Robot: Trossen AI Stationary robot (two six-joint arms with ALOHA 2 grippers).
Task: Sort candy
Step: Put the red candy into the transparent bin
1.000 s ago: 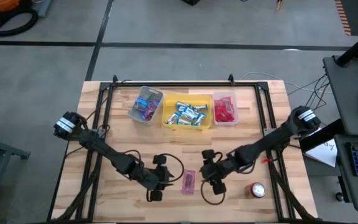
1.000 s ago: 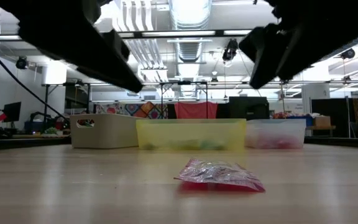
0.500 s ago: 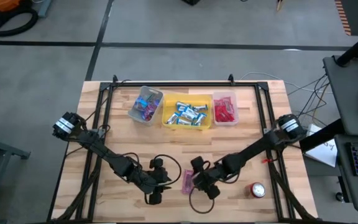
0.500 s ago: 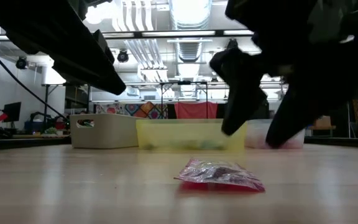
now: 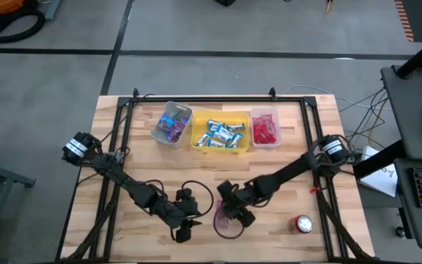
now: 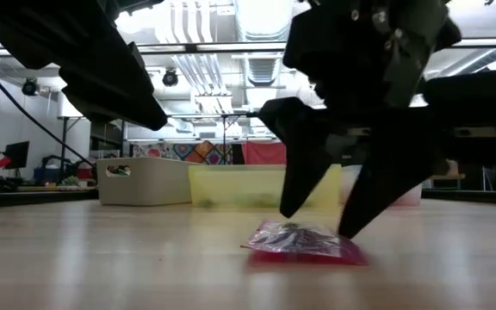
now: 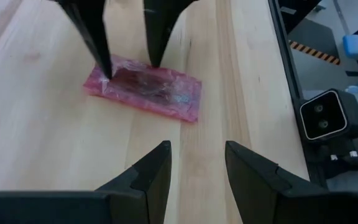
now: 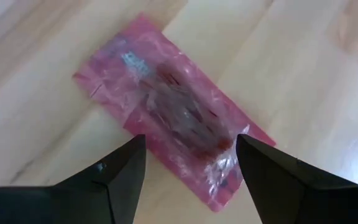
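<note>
While the left claw is held low over the desk with its fingers partly apart and nothing between them, just to the left of the pink candy, the change is all on the other side. A second ago the right claw was just to the right of that candy and higher up; it has since been moved slightly across and brought down, and its fingers have been spread wider. It is now placed directly over the wrapped piece, one fingertip on each side of it, as the right wrist view shows. The low view shows the tips at the wrapper's upper surface, though no grip has been made (the jaws stand partly open and the candy lies flat on the desk).

Beyond both claws, at the far side of the desk, three bins are seen: a clear bin with mixed blue-purple pieces, a yellow bin with blue-and-white ones, and a pink-tinted bin with red ones.

The move is judged to be the approach for a pick: closing on the pink piece should follow, with the bin of red pieces its likely destination.
</note>
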